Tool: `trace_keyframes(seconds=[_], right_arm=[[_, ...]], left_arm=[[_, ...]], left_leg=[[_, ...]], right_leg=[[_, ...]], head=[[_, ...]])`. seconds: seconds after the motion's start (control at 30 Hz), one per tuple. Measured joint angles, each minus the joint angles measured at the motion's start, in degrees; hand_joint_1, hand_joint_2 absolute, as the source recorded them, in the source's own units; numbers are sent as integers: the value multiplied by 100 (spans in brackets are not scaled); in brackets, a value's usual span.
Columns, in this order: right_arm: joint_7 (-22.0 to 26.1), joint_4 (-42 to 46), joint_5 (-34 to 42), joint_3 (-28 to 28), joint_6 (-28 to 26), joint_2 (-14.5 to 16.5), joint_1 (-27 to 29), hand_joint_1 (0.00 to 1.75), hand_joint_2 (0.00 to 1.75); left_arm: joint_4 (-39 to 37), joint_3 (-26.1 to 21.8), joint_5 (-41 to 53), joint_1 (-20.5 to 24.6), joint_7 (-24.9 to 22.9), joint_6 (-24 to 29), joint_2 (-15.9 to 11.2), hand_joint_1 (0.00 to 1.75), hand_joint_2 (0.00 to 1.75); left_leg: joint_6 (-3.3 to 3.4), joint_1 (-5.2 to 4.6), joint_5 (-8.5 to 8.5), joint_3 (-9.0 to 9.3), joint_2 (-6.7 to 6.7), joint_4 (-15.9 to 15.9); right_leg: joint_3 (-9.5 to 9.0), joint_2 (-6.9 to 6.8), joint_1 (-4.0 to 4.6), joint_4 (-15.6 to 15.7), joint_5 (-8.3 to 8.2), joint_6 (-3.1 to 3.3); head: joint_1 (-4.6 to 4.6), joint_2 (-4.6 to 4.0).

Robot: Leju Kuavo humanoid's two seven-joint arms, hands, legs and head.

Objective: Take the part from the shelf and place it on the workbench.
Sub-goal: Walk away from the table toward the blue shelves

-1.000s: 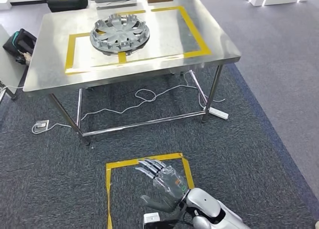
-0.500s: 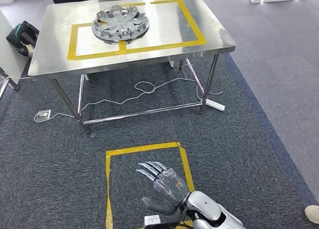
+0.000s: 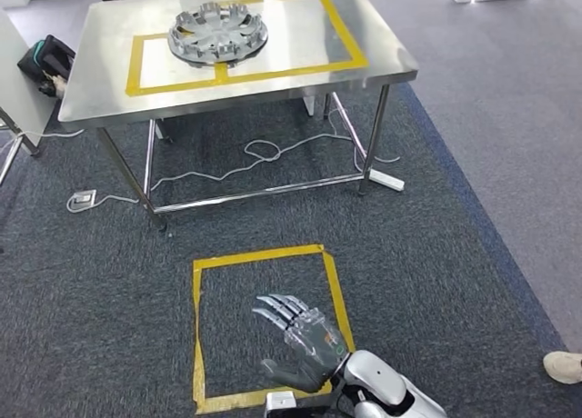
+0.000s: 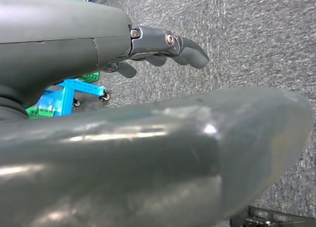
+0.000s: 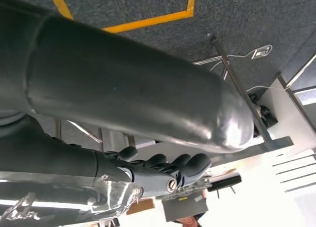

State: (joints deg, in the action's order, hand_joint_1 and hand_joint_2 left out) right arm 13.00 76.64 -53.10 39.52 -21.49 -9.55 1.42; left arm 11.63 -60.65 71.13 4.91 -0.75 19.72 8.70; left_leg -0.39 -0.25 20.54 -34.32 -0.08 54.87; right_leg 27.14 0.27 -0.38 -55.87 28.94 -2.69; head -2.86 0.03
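Nearest you, the right hand (image 3: 302,341) reaches in from the lower edge of the head view, its fingers (image 3: 278,306) spread and slightly curled, holding nothing, over the dark grey carpet (image 3: 426,245) inside a square of yellow tape (image 3: 261,256) stuck to the floor; in the right wrist view the same hand (image 5: 164,170) shows its dark fingers lined up side by side with nothing between them and the thick thumb; in the left wrist view you see the left hand (image 4: 164,47) above the carpet with its fingers extended and empty, and behind it a blue wheeled frame (image 4: 70,94) with something green beside it; at the right edge of the head view, low down, a pale shoe (image 3: 564,366) rests on the lighter floor; farther out, a white cable (image 3: 261,159) loops across the carpet under the workbench (image 3: 385,68), a steel-topped table on thin metal legs, with a white power strip (image 3: 385,180) lying near its right front leg; on the bench top, yellow tape marks out two rectangles, and the part (image 3: 217,34), a silver wheel cover with spokes, lies flat on the top across the tape between the two rectangles, touching neither hand and well apart from both; a dark bag (image 3: 46,59) sits beyond the bench's left end.
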Motion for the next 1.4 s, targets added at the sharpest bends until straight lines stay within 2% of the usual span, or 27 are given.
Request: trace_keyframes(seconds=[0.07,0.17,0.2,0.27,0.3,0.33,0.4,0.43,0.73,0.97,1.03,1.1,1.17,1.2,1.27,1.3,1.33,1.37,1.4], right_arm=[[1,0,37,-1,-37,1,39,0,0],[-1,-1,96,-1,-88,2,95,0,0],[-2,-1,119,-1,-106,2,114,0,0],[-11,-1,170,-2,-145,2,155,0,0],[-20,-1,202,-2,-172,2,176,0,0],[-29,-1,232,-3,-199,2,195,0,0],[-47,-1,292,-3,-258,2,235,0,0],[-51,-1,317,-4,-284,2,255,0,0],[-81,-15,434,-15,-418,1,335,0,0],[-142,-22,514,-41,-610,-21,425,0,0],[-240,-38,481,-46,-736,-26,455,0,0],[-384,-76,384,-60,-915,-27,474,0,0],[-614,-180,155,-87,-1162,-27,475,0,0],[-768,-270,-10,-99,-1295,-27,473,0,0],[-1013,-474,-276,-114,-1486,-26,476,0,0],[-1073,-572,-324,-122,-1537,-26,483,0,0],[-1090,-667,-308,-134,-1580,-26,489,0,0],[-1093,-762,-260,-150,-1623,-25,490,0,0],[-1096,-866,-222,-179,-1671,-20,487,0,0]], left_arm=[[0,0,1,-1,-14,-2,-5,0,0],[0,0,11,-4,-44,-3,-5,0,0],[0,0,16,-7,-55,-3,-3,0,0],[0,0,26,-17,-75,-2,0,0,0],[0,0,30,-22,-80,0,2,0,0],[0,0,33,-24,-83,2,5,0,0],[0,0,42,-27,-91,4,14,0,0],[0,0,44,-30,-98,4,16,0,0],[0,0,78,-29,-141,6,28,0,0],[0,0,95,-29,-166,14,33,0,0],[0,0,95,-29,-166,20,32,0,0],[0,0,93,-29,-166,25,45,0,0],[0,0,93,-25,-166,31,73,0,0],[0,0,93,-21,-167,33,86,0,0],[0,0,97,-13,-170,38,101,0,0],[0,0,98,-13,-174,39,110,0,0],[0,0,99,-15,-177,40,120,0,0],[0,0,98,-17,-179,44,126,0,0],[0,0,97,-17,-181,47,133,0,0]], left_leg=[[33,8,28,-10,2,-23],[153,-1,158,-26,2,-38],[183,1,149,-32,1,-42],[263,8,-30,-45,0,-62],[251,16,-117,-53,0,-78],[173,27,-199,-61,0,-93],[-37,52,-218,-78,0,-112],[-93,58,-227,-87,-1,-113],[-90,51,-219,-173,-1,-84],[-62,35,-216,-196,-1,-70],[-5,13,-191,-214,-4,-54],[100,11,-209,-169,-14,-147],[163,58,-296,-72,-35,-325],[165,87,-335,-43,-53,-384],[151,103,-362,-75,-112,-390],[135,113,-370,-108,-157,-377],[112,130,-380,-149,-207,-354],[75,155,-393,-197,-262,-316],[25,182,-403,-254,-325,-255]], right_leg=[[51,-3,4,-5,-20,38],[90,-4,7,3,-76,90],[100,-6,18,0,-94,109],[121,-5,44,-11,-115,132],[136,-4,55,-19,-121,140],[154,-4,64,-29,-125,146],[186,-6,74,-43,-128,153],[195,-7,77,-47,-128,153],[257,-9,64,-44,-142,131],[269,-9,47,-37,-155,110],[234,-16,16,-14,-166,62],[185,-31,6,29,-179,2],[248,-36,23,-135,-21,-32],[359,-33,14,-393,156,-52],[686,-31,-23,-1111,559,-119],[802,-31,-48,-1368,661,-154],[817,-29,-70,-1424,648,-189],[708,-18,-95,-1239,526,-225],[496,36,-133,-864,350,-269]], head=[[3,-1],[18,-1],[19,-1],[21,-1],[20,-1],[20,-1],[18,-1],[16,-1],[15,-1],[15,-1],[19,-1],[29,0],[12,1],[-5,1],[-28,0],[-31,0],[-31,0],[-31,0],[-31,1]])
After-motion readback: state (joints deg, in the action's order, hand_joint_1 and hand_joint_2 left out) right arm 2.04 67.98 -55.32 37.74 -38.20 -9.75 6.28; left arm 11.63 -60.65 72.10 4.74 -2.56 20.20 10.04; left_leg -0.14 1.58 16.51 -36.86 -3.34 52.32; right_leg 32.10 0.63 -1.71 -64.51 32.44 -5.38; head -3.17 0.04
